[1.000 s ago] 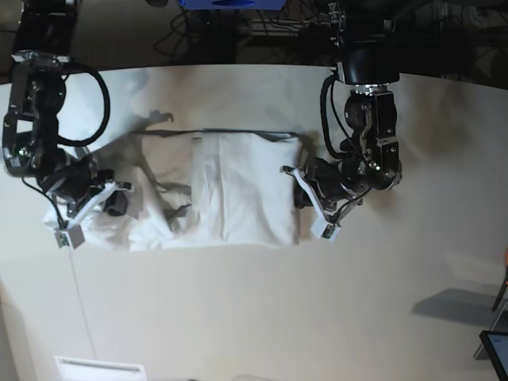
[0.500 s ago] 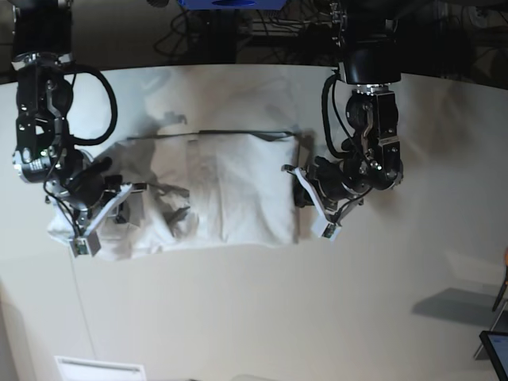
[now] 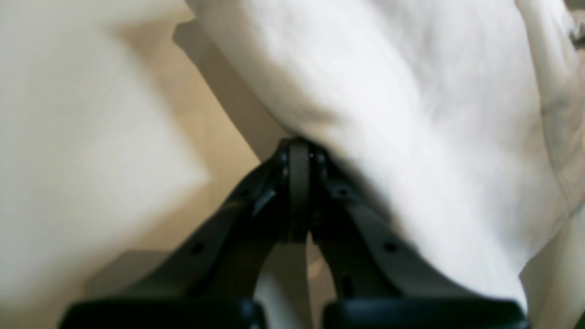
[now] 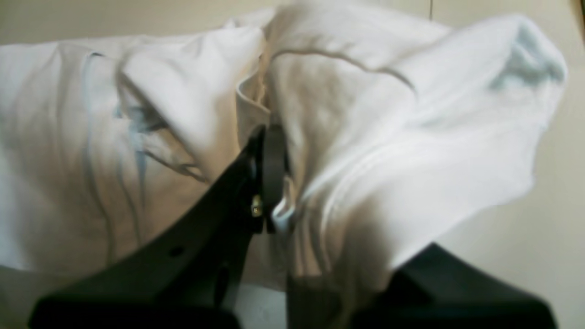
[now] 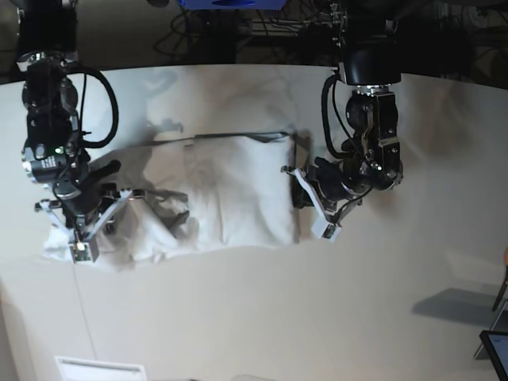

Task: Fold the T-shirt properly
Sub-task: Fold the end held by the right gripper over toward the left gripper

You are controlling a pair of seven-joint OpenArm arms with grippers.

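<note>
The white T-shirt [image 5: 238, 190] lies across the middle of the table, its right part folded into a neat block and its left part bunched and wrinkled. My right gripper [image 5: 89, 221] is at the shirt's left end, shut on a raised fold of the cloth. The right wrist view shows the T-shirt [image 4: 411, 137] pinched between the right gripper [image 4: 274, 183] jaws. My left gripper [image 5: 302, 196] rests at the folded block's right edge. In the left wrist view the left gripper [image 3: 299, 153] is shut, tips against the edge of the T-shirt [image 3: 411, 91], with no cloth visible between them.
The pale table [image 5: 317, 302] extends toward the front. Dark cables and equipment [image 5: 230, 32] sit behind its far edge. A white slotted object [image 5: 99, 369] is at the bottom left. A dark screen corner [image 5: 496, 353] is at the bottom right.
My right arm has swung and turned at the shirt's left end, carrying the pinched cloth and leaving the left part bunched. The left arm has stayed still.
</note>
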